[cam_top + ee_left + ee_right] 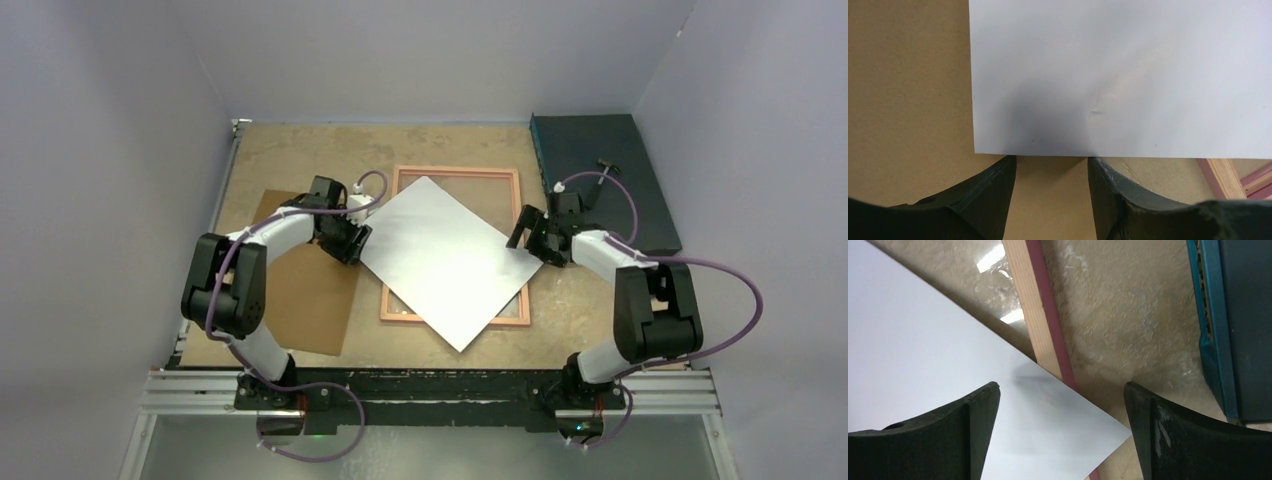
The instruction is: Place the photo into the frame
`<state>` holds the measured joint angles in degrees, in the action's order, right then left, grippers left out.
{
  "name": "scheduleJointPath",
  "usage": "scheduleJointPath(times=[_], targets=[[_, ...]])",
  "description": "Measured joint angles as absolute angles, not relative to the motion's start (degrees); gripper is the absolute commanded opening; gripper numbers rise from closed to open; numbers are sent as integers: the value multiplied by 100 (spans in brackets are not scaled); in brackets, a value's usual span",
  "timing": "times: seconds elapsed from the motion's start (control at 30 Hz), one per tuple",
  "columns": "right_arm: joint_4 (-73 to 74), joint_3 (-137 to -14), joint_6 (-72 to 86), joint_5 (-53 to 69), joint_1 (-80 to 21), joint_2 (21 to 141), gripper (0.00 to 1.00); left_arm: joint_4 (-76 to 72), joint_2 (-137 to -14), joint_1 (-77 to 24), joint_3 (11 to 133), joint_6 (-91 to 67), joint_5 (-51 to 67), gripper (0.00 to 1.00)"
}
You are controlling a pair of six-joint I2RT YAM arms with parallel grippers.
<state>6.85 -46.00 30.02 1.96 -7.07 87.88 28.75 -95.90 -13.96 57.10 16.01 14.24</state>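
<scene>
The photo [450,258] lies white side up, turned like a diamond across the frame [455,172], which rests flat on the table with its wood-coloured back up. My left gripper [354,244] is at the photo's left edge. In the left wrist view it [1052,165] is open, its fingertips [1000,172] meeting the paper's edge [1108,75] with only the brown backing board between them. My right gripper [530,248] hangs over the photo's right corner. Its jaws [1062,390] stand wide open, straddling that corner [1048,440] without touching it.
A brown backing board [310,290] lies left of the frame, under the left arm. A dark teal box [600,175] sits at the back right, close to the right gripper [1238,325]. A frame rail [1040,325] runs beneath the photo; a frame corner [1225,175] shows at the lower right.
</scene>
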Motion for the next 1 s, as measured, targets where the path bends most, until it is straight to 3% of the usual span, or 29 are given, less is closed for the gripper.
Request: scheduleJointPath(times=[0.53, 1.0], targets=[[674, -3824, 3100, 836, -707, 7234, 89, 2617, -10189, -1522, 6331, 1450, 1197, 52], [1002, -3835, 3326, 91, -707, 7094, 90, 2613, -10309, -1544, 6519, 1452, 810, 51]])
